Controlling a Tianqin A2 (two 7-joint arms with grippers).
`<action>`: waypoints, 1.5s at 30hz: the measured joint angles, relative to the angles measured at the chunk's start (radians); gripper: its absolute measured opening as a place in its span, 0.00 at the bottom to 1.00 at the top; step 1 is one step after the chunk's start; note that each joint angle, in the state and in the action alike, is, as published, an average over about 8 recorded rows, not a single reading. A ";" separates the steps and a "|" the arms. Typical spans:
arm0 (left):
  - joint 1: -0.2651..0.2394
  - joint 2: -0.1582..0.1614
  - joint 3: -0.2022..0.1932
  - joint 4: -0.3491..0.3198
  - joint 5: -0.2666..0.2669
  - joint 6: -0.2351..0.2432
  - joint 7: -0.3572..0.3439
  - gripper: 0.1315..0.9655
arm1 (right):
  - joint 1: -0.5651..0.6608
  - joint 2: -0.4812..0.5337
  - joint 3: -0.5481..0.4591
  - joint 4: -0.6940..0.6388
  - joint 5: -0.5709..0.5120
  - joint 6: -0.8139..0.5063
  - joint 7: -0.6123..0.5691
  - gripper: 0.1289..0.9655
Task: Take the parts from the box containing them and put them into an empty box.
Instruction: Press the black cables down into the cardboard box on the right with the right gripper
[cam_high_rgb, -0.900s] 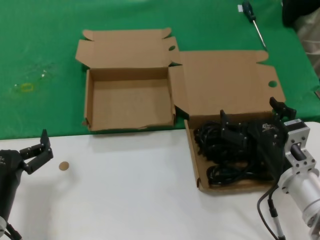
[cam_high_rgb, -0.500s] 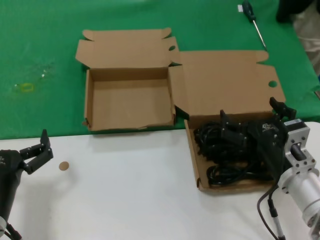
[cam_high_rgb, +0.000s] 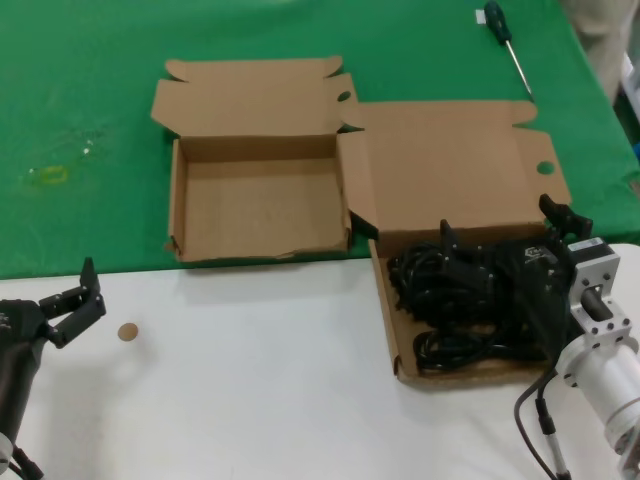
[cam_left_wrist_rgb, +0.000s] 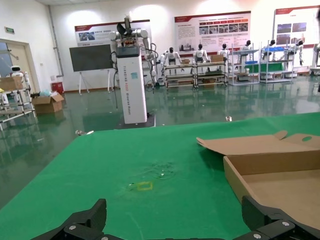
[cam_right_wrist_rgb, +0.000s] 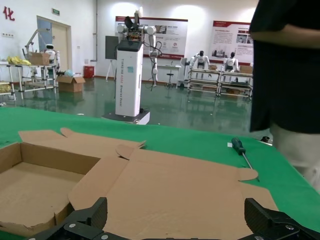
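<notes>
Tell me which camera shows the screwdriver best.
The right wrist view: the screwdriver lies whole on the green cloth, handle and shaft both clear. The head view has it small at the far edge, by the larger box's lid. The left wrist view does not show it.

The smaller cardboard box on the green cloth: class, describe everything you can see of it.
The smaller cardboard box is a shallow brown corrugated tray, open, nothing inside it. Its lid lies folded back flat on the green cloth, ending in a wavy-edged tuck flap. One side flap by the larger box overlaps that box's lid. The front wall's edge looks slightly ragged. Neither gripper touches it.
</notes>
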 joint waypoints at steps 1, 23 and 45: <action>0.000 0.000 0.000 0.000 0.000 0.000 0.000 0.98 | 0.000 0.000 0.000 0.000 0.000 0.000 0.000 1.00; 0.000 0.000 0.000 0.000 0.000 0.000 0.000 0.69 | 0.006 0.196 -0.123 0.058 0.118 0.090 0.028 1.00; 0.000 0.000 0.000 0.000 0.000 0.000 0.000 0.21 | 0.147 0.769 -0.326 0.038 0.142 -0.242 0.140 1.00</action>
